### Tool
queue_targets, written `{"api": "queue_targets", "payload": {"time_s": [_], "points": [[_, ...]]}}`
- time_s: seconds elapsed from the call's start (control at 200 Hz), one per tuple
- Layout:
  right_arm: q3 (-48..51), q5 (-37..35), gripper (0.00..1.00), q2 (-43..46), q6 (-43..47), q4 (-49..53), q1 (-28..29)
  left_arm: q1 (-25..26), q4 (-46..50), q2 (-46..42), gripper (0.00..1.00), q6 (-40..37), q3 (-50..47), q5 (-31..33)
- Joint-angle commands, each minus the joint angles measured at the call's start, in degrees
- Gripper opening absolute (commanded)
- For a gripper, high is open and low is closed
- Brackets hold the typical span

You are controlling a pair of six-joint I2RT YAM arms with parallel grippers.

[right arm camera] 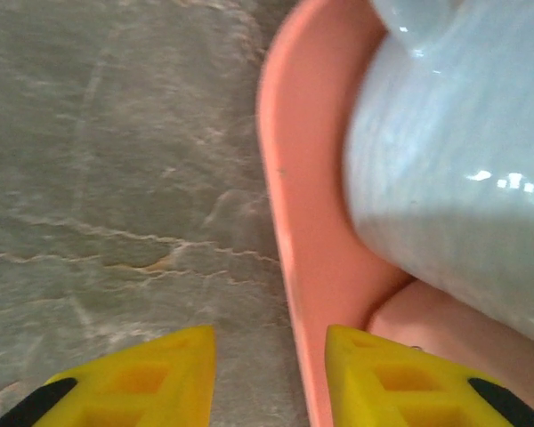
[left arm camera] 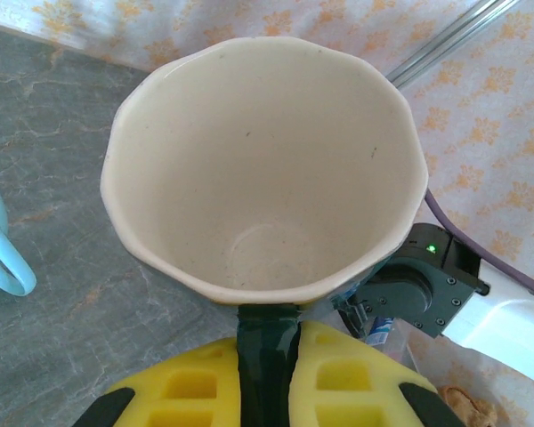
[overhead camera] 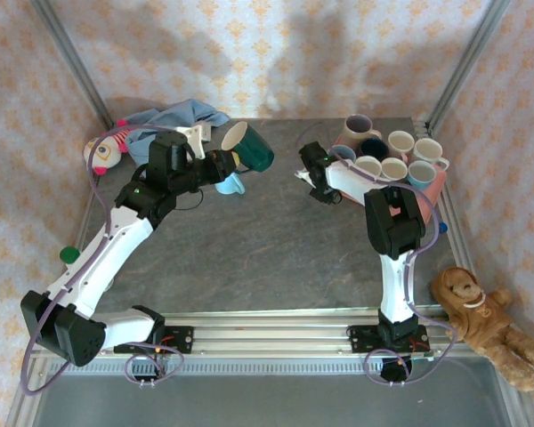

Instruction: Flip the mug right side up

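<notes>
While the left gripper (left arm camera: pixel 267 360) squeezes the handle of the green mug (left arm camera: pixel 265 169), the mug sticks out just past its jaws. The right gripper (right arm camera: pixel 269 369) has its jaws apart, with the pink tray (right arm camera: pixel 298 178) rim just ahead of them.

Bright, even light; slightly blurred right wrist close-up

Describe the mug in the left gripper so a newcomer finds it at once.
At the back left of the grey table, by the blue cloth, the left gripper grips a mug by its handle. It is dark green outside, cream inside and tipped sideways, unlike the light blue mug beside it and those upright in the pink tray.
</notes>
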State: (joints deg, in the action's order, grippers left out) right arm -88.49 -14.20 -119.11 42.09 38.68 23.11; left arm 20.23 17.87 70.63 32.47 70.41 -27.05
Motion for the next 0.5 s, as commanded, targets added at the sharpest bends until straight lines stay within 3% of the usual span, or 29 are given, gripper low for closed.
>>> {"api": "queue_targets", "payload": {"time_s": [0.0, 0.22, 0.495], "points": [[-1.9, -3.4, 0.36, -1.4, 0.1, -1.1, -1.1, -0.3, -5.0, -2.6, 0.0, -0.4, 1.1, -1.5], [-1.5, -2.6, 0.35, -2.9, 0.0, -1.4, -2.0, -0.4, -5.1, -2.9, 0.0, 0.3, 0.3, -1.3], [-1.1, -1.2, 0.26, -5.2, 0.1, -1.8, -2.8, -0.4, -3.9, -3.1, 0.0, -0.1, 0.5, -0.5]]}}
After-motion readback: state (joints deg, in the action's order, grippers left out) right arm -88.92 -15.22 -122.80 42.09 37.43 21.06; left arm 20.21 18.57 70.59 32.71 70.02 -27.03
